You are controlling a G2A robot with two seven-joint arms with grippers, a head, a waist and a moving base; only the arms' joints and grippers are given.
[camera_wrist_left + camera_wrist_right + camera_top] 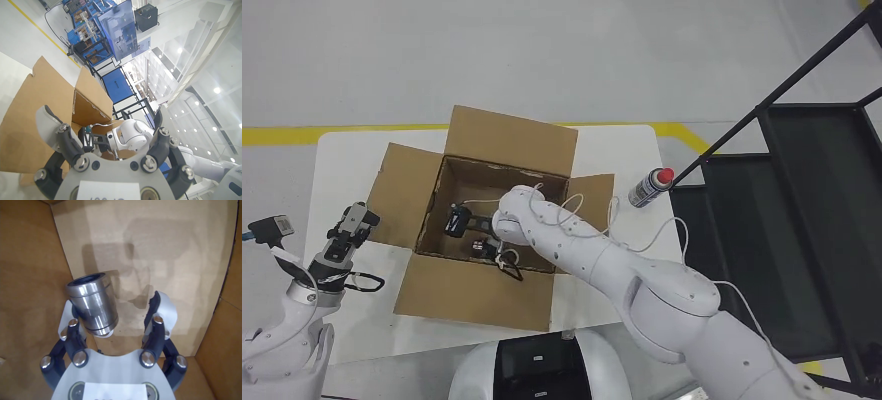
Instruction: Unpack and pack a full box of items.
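Note:
An open cardboard box (510, 134) stands in the middle of the white table (352, 165). My right gripper (470, 236) is down inside it, open. In the right wrist view a shiny metal cylinder (92, 306) with a dark bore lies on the box floor (151, 256), against one finger of the right gripper (113, 302), with a wide gap to the other finger. My left gripper (348, 230) is over the table left of the box, open and holding nothing. The left wrist view has the left gripper (102, 113) facing the box (37, 106) and the right gripper (88, 139).
A spray can with a red cap (650, 187) stands on the table right of the box. A dark metal stair frame (787, 190) stands beyond the table's right edge. The box flaps (407, 195) spread outward on all sides.

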